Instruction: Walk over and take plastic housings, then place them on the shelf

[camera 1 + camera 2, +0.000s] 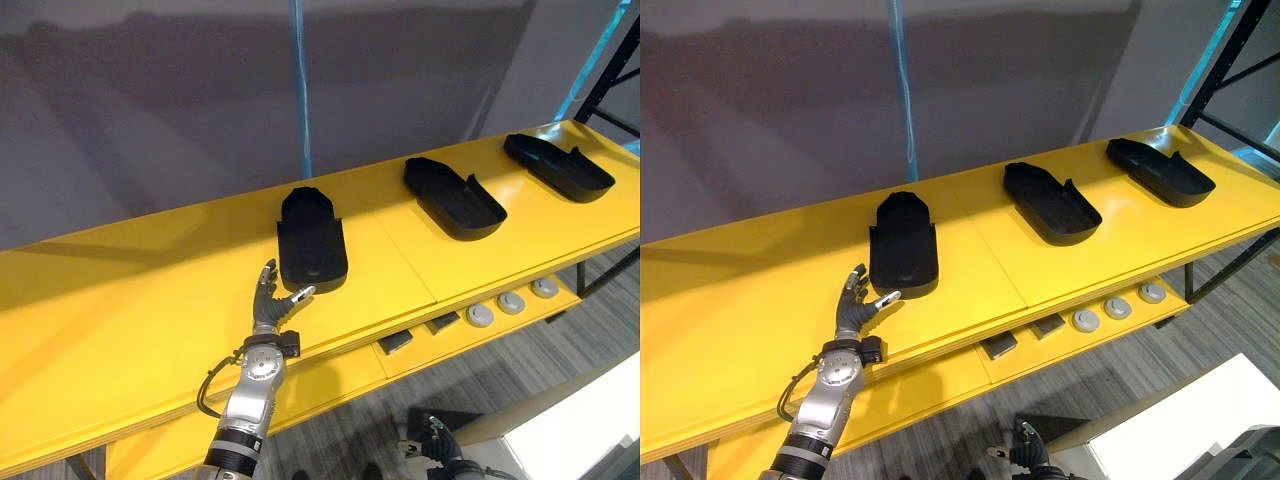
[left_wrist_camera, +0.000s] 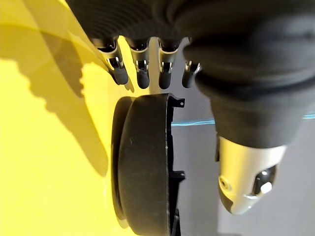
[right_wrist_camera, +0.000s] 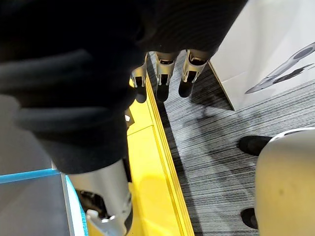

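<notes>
Left hand (image 1: 269,306) is up over the front of the yellow shelf (image 1: 120,330), fingers (image 2: 120,74) stretched out straight, thumb (image 1: 300,294) spread wide to the side, and nothing in its grasp. Its thumb tip lines up in view with the near edge of the nearest housing (image 1: 312,245) but is well above it, not touching. That black plastic housing lies flat at 1 o'clock from the hand, rounded end pointing away, and the wrist camera has its dark rim (image 2: 142,167) just past the fingertips with a sliver of yellow between. Down at 5 o'clock, the right hand (image 1: 432,437) hangs low over the grey carpet floor (image 3: 211,147), fingers (image 3: 165,83) loose and pointing down, holding nothing, with a white panel (image 1: 575,430) just beside it. Under the shelf's front lip, a lower tier (image 1: 330,385) carries two dark blocks (image 1: 397,342) and a row of three grey discs (image 1: 512,302). Back on top, the middle housing (image 1: 455,197) lies at 2 o'clock from the first, well apart from it, and the far housing (image 1: 558,165) lies on along the same line near the shelf's end. Beyond, a grey wall (image 1: 150,110) with a blue strip (image 1: 300,90) running up it, and a dark rack post (image 1: 612,65) at 2 o'clock.
</notes>
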Motion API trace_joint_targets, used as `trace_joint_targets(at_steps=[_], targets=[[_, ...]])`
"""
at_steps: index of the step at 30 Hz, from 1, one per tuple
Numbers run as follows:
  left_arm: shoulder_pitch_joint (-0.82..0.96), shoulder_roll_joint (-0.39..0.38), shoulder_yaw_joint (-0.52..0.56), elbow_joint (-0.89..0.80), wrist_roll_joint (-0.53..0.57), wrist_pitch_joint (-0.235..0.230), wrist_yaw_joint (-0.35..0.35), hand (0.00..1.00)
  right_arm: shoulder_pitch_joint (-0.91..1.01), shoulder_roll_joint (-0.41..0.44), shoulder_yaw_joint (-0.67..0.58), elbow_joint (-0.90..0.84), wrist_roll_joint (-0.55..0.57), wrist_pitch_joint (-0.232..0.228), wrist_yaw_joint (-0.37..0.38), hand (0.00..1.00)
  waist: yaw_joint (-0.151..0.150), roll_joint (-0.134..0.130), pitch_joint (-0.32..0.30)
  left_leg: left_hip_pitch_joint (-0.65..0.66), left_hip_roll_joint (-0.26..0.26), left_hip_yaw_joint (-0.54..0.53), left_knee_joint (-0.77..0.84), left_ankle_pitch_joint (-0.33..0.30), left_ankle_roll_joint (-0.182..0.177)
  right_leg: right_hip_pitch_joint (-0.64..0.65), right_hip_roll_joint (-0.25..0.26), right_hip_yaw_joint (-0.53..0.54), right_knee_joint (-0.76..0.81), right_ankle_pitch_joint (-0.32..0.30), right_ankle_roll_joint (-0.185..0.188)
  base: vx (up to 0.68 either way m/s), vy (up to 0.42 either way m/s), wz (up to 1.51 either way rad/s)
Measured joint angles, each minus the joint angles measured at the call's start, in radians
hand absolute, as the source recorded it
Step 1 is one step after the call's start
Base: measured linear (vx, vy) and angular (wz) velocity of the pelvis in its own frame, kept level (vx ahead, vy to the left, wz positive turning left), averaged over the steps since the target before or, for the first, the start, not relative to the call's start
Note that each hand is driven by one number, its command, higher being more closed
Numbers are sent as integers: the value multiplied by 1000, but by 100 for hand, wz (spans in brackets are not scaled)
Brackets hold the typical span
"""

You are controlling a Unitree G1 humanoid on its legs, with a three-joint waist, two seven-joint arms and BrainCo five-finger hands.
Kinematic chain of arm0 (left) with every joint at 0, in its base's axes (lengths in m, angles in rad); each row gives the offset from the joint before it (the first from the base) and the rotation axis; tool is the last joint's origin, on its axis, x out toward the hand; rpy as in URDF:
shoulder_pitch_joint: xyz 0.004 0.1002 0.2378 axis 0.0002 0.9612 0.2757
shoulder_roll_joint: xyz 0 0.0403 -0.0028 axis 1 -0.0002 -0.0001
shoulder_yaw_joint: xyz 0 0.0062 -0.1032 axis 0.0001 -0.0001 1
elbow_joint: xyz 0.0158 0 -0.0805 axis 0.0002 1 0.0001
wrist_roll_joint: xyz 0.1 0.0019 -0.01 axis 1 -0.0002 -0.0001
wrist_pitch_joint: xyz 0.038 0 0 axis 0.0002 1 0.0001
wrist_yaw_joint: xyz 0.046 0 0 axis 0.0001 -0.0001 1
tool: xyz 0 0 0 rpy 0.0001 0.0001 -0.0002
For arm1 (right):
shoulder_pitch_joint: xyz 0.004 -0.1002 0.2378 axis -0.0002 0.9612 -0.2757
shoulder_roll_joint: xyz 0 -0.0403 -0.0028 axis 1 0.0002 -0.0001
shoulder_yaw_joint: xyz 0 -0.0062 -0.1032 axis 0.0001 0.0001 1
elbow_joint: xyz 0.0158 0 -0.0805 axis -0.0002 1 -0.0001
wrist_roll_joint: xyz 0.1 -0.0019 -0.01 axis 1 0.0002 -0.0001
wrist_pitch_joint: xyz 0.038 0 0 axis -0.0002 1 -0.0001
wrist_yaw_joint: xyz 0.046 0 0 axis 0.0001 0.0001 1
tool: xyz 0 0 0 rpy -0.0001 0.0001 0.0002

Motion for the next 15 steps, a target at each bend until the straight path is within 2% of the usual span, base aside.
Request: trace_joint_targets(at_steps=[7,15], targets=[[-14,9,-22,42,1,-28,-7,0,3,4,1,6,0,1,-7,0,1,-10,-8,-1,0,3,0,-2,-3,-9,0,7,-4,0,1,-18,2,-2],[-77,25,-57,104,0,-30,-7,0,3,18,-1,13,0,1,-14,0,-1,-21,-16,-3,-1,6,0,-4,-4,-13,0,14,-6,0,1,-5,1,0]])
